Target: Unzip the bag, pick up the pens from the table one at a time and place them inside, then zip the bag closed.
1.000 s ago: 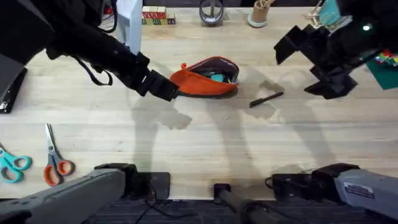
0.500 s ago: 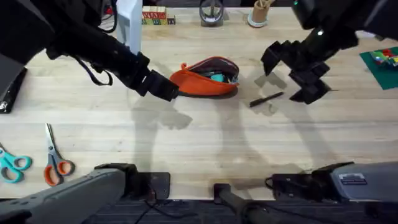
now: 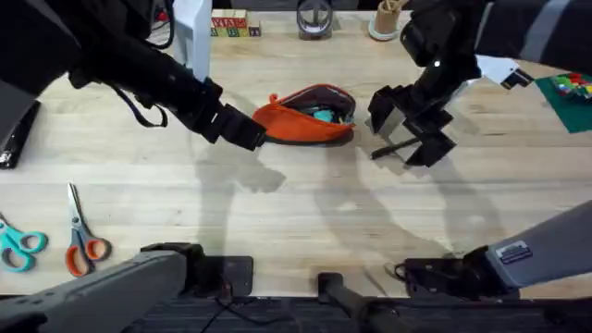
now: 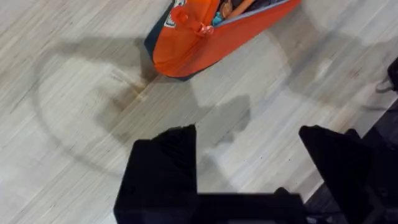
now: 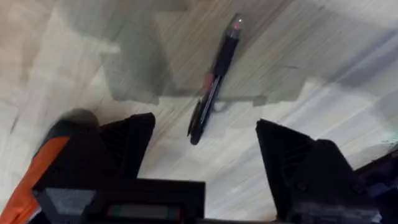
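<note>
Two scissors (image 3: 55,245) on pale wood-grain table (image 3: 296,213), orange bag (image 3: 307,117) mid-table.

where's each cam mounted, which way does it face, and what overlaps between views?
Overhead: fixed above the arm bases, looking down and forward at the table; both arms show.
Left wrist: on the left arm, facing down at the orange bag; the open left gripper frames the bottom.
Right wrist: on the right arm, facing down at the black pen; the open right gripper shows.
Shared: bag and pen also appear overhead.
</note>
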